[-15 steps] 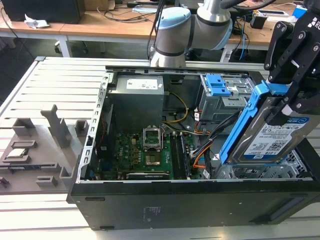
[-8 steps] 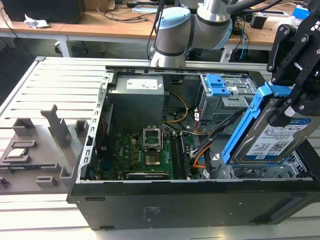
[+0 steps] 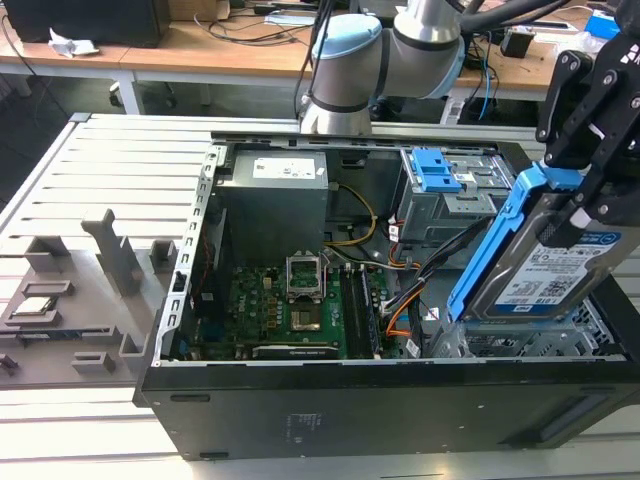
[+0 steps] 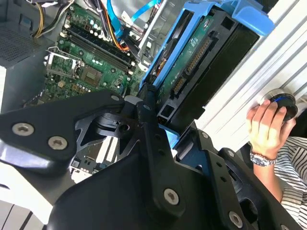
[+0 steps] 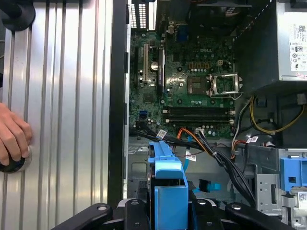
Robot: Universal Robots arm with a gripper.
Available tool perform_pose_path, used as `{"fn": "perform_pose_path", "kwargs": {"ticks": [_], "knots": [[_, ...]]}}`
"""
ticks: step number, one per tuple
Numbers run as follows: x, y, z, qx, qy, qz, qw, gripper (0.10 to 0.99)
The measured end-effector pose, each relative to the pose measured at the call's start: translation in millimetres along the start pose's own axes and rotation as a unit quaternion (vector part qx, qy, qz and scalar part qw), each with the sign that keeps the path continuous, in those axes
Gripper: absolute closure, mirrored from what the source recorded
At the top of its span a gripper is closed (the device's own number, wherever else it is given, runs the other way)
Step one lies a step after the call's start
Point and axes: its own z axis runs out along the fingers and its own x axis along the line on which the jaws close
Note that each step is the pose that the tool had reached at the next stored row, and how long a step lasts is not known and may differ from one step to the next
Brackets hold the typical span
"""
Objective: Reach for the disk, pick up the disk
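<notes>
two black jaws clamp the flat silver, blue-railed disk (image 3: pixel 545 270).

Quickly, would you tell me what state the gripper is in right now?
Gripper: shut on the disk, held tilted above the open computer case.

An open black computer case (image 3: pixel 380 410) lies on a ribbed metal counter (image 3: pixel 110 170), showing its green motherboard (image 3: pixel 290 310), a grey power supply (image 3: pixel 275 205) and a drive cage (image 3: pixel 450 205) topped with blue clips (image 3: pixel 435 170).
</notes>
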Motion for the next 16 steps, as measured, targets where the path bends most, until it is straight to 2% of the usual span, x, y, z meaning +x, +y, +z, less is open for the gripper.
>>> {"fn": "perform_pose_path", "kwargs": {"ticks": [3, 7, 16], "knots": [[-5.3, -7.2, -0.2, -0.0007, 0.0001, 0.0, 1.0, 0.718], [-7.3, -14.3, 0.6, -0.0022, 0.0001, -0.001, 1.0, 0.718], [-7.3, -16.4, 2.5, -0.0028, 0.0002, -0.001, 1.0, 0.718]]}}
